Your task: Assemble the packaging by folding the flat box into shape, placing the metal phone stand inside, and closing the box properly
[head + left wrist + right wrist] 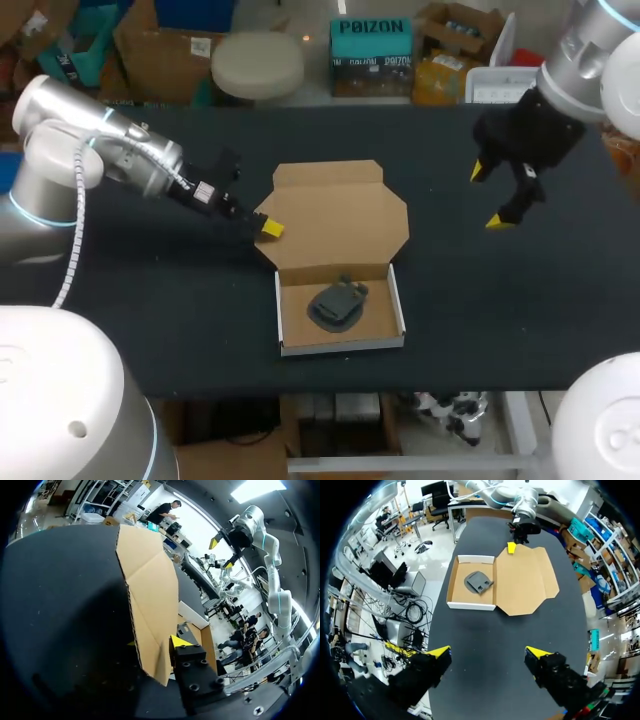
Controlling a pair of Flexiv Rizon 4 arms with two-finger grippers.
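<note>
1. Black surface (pixel 480 320) spans mid-frame.
2. Brown cardboard box (pixel 340 345) sits at centre, its lid (pixel 340 215) open behind.
3. Right tool (pixel 490 197), upper right, spread wide, empty.
4. Left tool (pixel 270 228) closes on the lid's left edge.
5. Dark grey metal phone stand (pixel 338 303) lies inside the box.

A black table top (pixel 180 330), seen from above.
The table is covered from edge to edge by a matt black surface, laid flat and smooth. Its front edge is seen running straight across the head view. A few small pale specks are scattered over the dark top, and a patch of deeper shadow is seen on it in the left wrist view.
</note>
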